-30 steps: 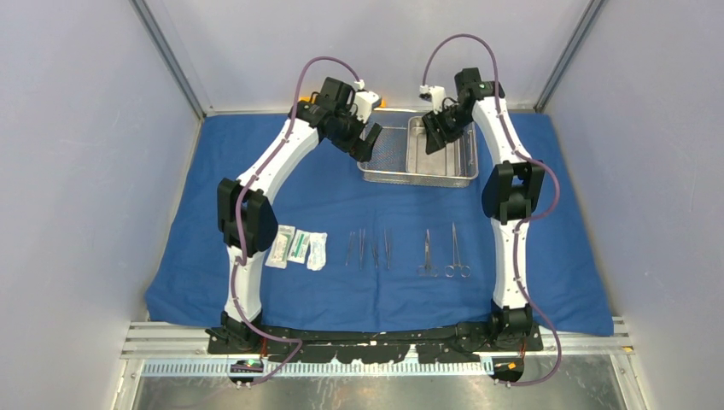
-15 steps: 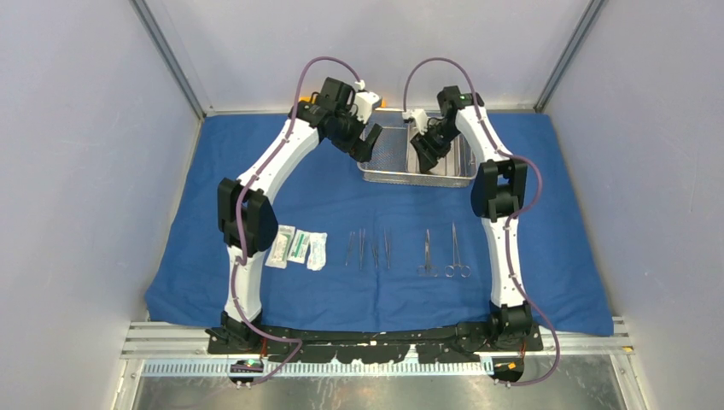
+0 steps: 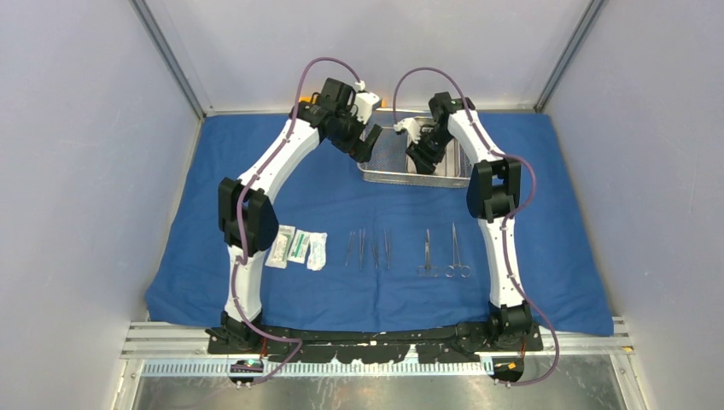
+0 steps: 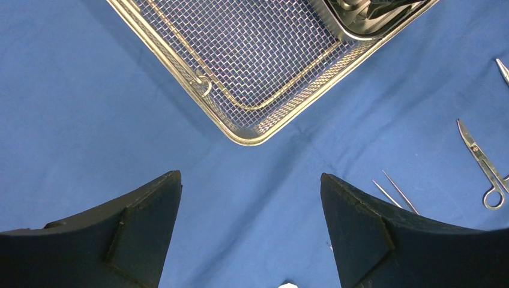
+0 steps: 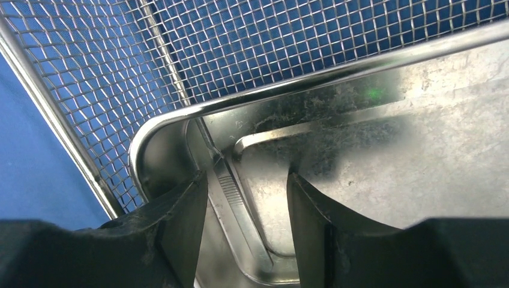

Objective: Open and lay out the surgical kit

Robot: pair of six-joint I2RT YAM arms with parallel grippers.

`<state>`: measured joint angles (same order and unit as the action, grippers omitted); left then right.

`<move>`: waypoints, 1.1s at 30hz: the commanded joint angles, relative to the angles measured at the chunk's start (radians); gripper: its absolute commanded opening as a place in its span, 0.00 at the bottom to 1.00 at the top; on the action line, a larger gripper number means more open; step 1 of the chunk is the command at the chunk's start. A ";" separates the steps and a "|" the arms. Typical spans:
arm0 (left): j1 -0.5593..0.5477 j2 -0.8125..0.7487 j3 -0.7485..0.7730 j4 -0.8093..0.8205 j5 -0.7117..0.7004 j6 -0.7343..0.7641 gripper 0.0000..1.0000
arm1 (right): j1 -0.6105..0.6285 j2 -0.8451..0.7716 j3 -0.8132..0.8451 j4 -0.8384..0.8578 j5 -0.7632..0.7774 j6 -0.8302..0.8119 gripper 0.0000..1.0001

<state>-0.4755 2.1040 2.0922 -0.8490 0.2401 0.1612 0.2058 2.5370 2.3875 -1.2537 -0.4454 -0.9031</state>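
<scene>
The blue cloth wrap lies opened flat, soft and apt to ruck if anything is dragged over it; on its near left three white-green packets sit in a row, light and flat, probably best pinched at an edge; right of them the forceps and then the scissors lie in line, thin, stiff, slippery steel low on the cloth, so a hold across the shanks near the middle looks surest; farther back the left pincer hangs wide open and empty above the cloth, just off a corner of the mesh basket, a rigid and likely light frame whose rim wire is the natural hold; in the basket's right part sits the solid steel tray, smooth, likely heavier and prone to slide on the mesh, best taken by its rolled rim; the right pincer is down inside the tray's corner, jaws partly apart and closed on nothing, a thin ridged steel strip between them that I cannot identify.
</scene>
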 commanded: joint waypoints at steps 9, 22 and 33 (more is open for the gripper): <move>0.007 -0.008 0.029 0.015 -0.055 0.000 0.88 | 0.033 -0.068 -0.281 0.344 0.214 0.013 0.54; 0.028 -0.016 0.025 0.018 -0.076 -0.017 0.88 | 0.000 -0.076 -0.174 0.551 0.305 0.247 0.41; 0.031 -0.021 0.028 0.022 -0.069 -0.023 0.88 | -0.050 -0.110 -0.133 0.586 0.306 0.416 0.31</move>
<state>-0.4503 2.1040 2.0922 -0.8494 0.1707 0.1493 0.1772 2.4588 2.1925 -0.6918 -0.1055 -0.6010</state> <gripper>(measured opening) 0.877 0.311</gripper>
